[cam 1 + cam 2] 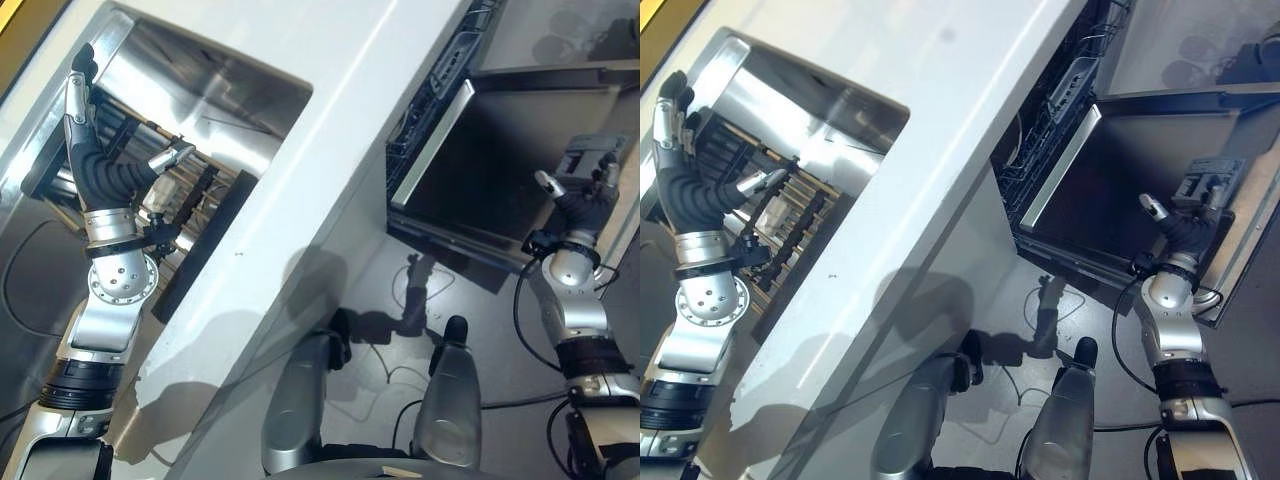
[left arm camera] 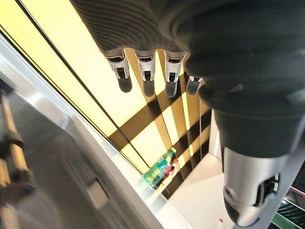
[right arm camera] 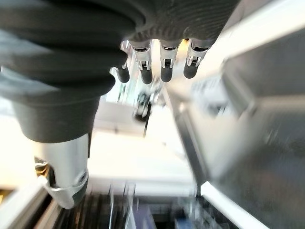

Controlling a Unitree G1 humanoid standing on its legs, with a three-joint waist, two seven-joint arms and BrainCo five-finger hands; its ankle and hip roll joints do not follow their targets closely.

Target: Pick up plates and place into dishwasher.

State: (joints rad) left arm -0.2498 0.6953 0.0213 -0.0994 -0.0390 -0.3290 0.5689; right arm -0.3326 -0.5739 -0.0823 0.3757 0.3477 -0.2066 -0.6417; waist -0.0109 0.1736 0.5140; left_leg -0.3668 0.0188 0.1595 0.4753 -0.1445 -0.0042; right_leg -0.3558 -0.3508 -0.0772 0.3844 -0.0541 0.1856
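Note:
My left hand [image 1: 95, 165] is raised over the steel sink [image 1: 200, 90] at the far left, fingers straight and thumb spread, holding nothing; in its wrist view the fingers [image 2: 147, 76] hang straight and empty. Under it a dark-barred dish rack [image 1: 190, 215] lies in the sink; I cannot make out a plate in it. My right hand [image 1: 588, 195] hovers open above the lowered dishwasher door [image 1: 490, 160] on the right, its fingers [image 3: 162, 62] straight and empty. The dishwasher's wire rack [image 1: 1050, 130] shows under the counter edge.
A long white counter [image 1: 340, 150] runs diagonally between the sink and the dishwasher. Grey floor lies below the open door. Past the left hand, green bottles [image 2: 159, 171] stand by a yellow wall.

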